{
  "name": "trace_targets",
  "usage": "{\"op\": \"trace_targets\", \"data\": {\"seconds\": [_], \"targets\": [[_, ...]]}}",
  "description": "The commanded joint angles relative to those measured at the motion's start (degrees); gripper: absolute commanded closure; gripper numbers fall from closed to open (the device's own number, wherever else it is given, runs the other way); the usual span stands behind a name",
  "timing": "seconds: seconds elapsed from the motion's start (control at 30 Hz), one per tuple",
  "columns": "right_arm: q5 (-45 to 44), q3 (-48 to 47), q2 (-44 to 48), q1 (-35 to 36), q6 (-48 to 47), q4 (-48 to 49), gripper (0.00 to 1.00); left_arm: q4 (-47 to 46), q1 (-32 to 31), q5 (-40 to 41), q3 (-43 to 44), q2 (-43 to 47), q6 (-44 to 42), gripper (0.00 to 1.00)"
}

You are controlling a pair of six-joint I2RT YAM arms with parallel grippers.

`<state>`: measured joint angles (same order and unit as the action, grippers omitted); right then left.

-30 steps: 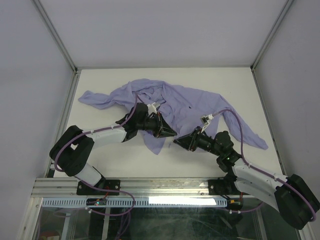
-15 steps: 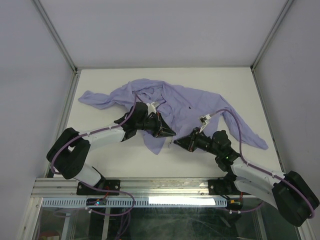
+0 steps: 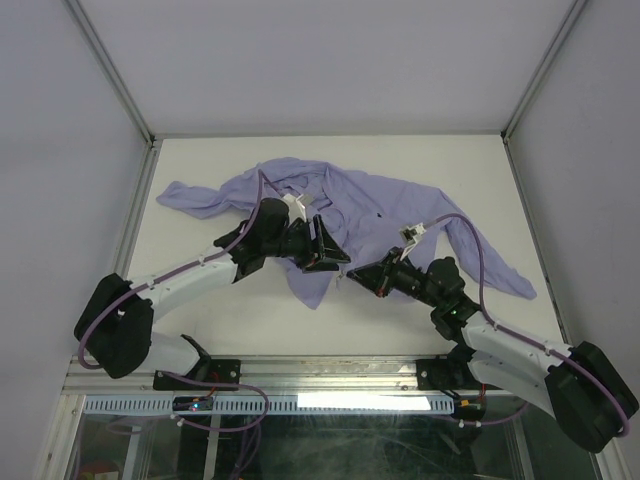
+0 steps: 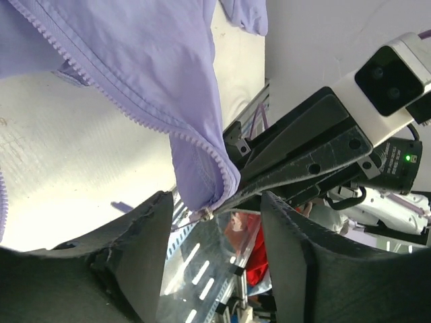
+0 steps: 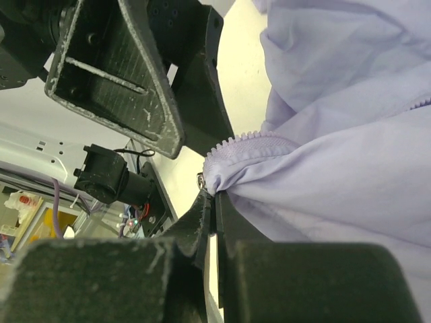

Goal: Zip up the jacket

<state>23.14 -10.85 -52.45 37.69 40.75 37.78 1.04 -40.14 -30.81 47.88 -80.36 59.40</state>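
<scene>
The lavender jacket (image 3: 380,215) lies crumpled on the white table (image 3: 230,315), its front unzipped. A lower front corner edged with zipper teeth (image 4: 199,178) hangs lifted off the table. My right gripper (image 3: 350,279) is shut on that corner, and the right wrist view shows the fabric (image 5: 337,155) pinched at the right gripper's (image 5: 214,200) closed tips. My left gripper (image 3: 335,258) stands open just beside it. In the left wrist view the left gripper (image 4: 215,225) has its fingers either side of the corner's tip without touching it. The slider is not clearly visible.
One sleeve (image 3: 185,197) trails toward the table's left edge and the other (image 3: 505,270) toward the right. Metal frame rails (image 3: 130,215) and enclosure walls border the table. The right arm's purple cable (image 3: 480,255) loops over the jacket.
My left gripper has opened and let go of the jacket, its arm shifting a little left and back. My right gripper has closed on the zipper corner and edged forward.
</scene>
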Motion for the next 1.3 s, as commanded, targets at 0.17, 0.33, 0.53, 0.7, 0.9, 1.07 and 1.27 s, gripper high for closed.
{"op": "trace_targets", "data": {"seconds": [0.17, 0.33, 0.53, 0.7, 0.9, 1.07, 1.27], "targets": [[-2.23, -1.81, 1.60, -0.20, -2.40, 7.11, 1.00, 1.62, -0.51, 0.77, 0.23, 5.98, -15.09, 0.36], [-2.16, -1.91, 0.94, -0.18, -1.97, 7.95, 1.00, -1.12, -0.90, -1.45, 0.08, 5.78, -21.07, 0.37], [-3.27, -1.68, 1.18, -0.21, -1.58, 8.88, 1.00, -6.27, -1.85, -5.79, -2.24, 6.18, -22.40, 0.40], [-3.21, -1.86, 0.65, -0.24, -1.15, 9.67, 1.00, -8.40, -3.36, -6.72, -2.92, 4.44, -22.03, 0.54], [-2.96, -2.07, -0.06, -0.21, -1.11, 9.96, 1.00, -9.33, -3.86, -6.61, -3.69, 3.83, -21.82, 0.67], [-2.41, -2.33, -0.69, -0.21, -1.12, 10.33, 1.00, -9.38, -3.91, -5.46, -4.00, 3.44, -21.70, 0.69], [-1.96, -2.33, -1.09, -0.24, -0.77, 11.03, 1.00, -8.89, -3.94, -0.61, -4.90, 3.41, -20.92, 0.59]]}}
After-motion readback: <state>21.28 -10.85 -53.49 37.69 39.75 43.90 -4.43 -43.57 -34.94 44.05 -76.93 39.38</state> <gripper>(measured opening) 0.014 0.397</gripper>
